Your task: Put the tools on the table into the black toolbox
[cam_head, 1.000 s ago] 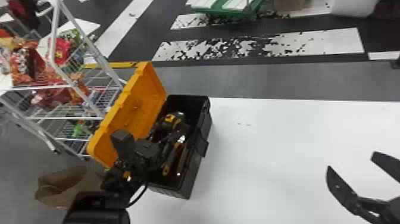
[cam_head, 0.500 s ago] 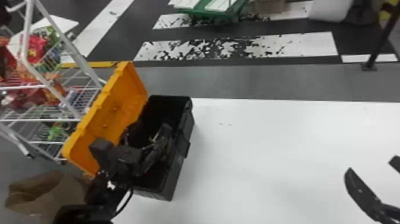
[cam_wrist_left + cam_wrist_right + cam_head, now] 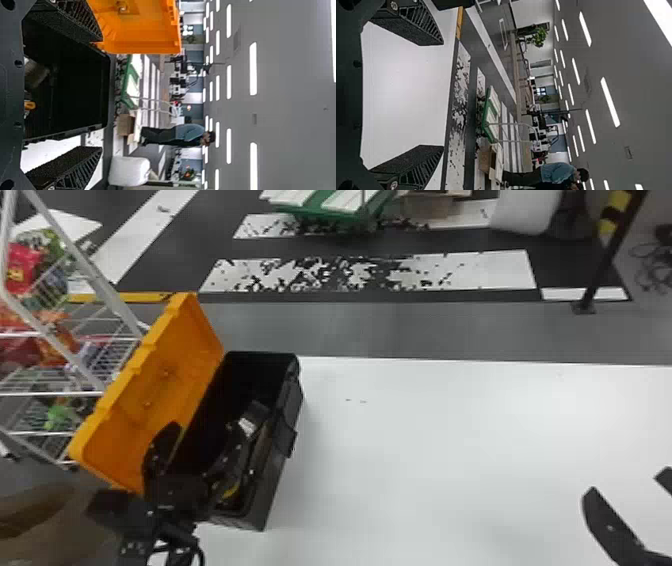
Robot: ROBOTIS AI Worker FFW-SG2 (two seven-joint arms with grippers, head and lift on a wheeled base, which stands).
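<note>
The left gripper (image 3: 212,424) was found wide open and empty over the toolbox (image 3: 270,490); the right gripper (image 3: 627,482), likewise, above the white bench (image 3: 425,440). Striped floor (image 3: 480,272) was noted beyond.

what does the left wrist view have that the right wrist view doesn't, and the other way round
Left wrist view, as against the right: the raised orange lid, the inside of the black toolbox with something orange in it, the white bulky object on the floor, and the left pincer, open.

Right wrist view, as against the left: the yellow floor strip past the table edge, and the right pincer, open.

Both: part of the white table, the green cart, the cardboard box and ceiling lights.
</note>
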